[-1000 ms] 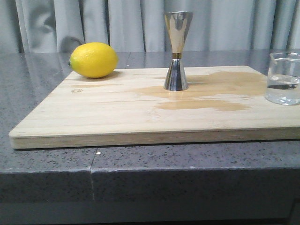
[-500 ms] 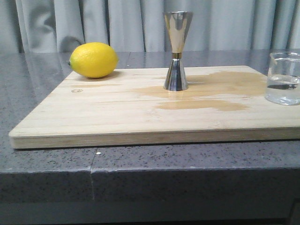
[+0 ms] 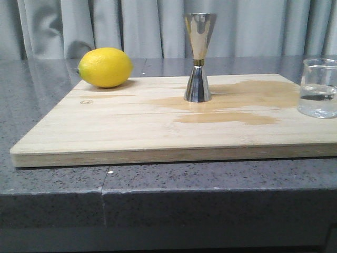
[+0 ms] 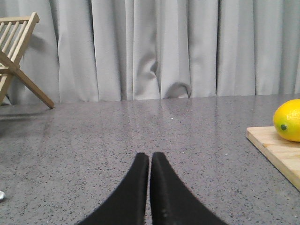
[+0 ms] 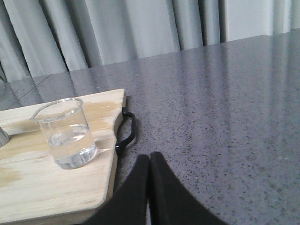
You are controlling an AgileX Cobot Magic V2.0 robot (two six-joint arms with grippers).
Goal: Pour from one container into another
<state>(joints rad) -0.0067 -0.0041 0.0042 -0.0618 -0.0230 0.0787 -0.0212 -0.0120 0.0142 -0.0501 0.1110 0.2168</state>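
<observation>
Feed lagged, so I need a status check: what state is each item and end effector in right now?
Glass beaker: upright on board, part full of clear liquid.
Jigger: upright, untouched.
Lemon: resting at board's far corner.
Cutting board: wet patches around jigger.
Left end effector: shut, empty.
Right end effector: shut, empty, beside the board.

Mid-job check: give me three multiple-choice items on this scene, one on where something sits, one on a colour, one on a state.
1. The lemon sits where on the cutting board?
A. its far left corner
B. its near right corner
C. its middle

2. The band at the jigger's waist is:
A. red
B. gold
C. black

3. The glass beaker is:
A. tipped over
B. held by the right gripper
C. upright, with clear liquid inside

Key: 1 A, the front view shows it at the board's back left; 2 B, a thin gold ring shows there; 3 C, it stands alone while the right gripper has its jaws closed, empty.
</observation>
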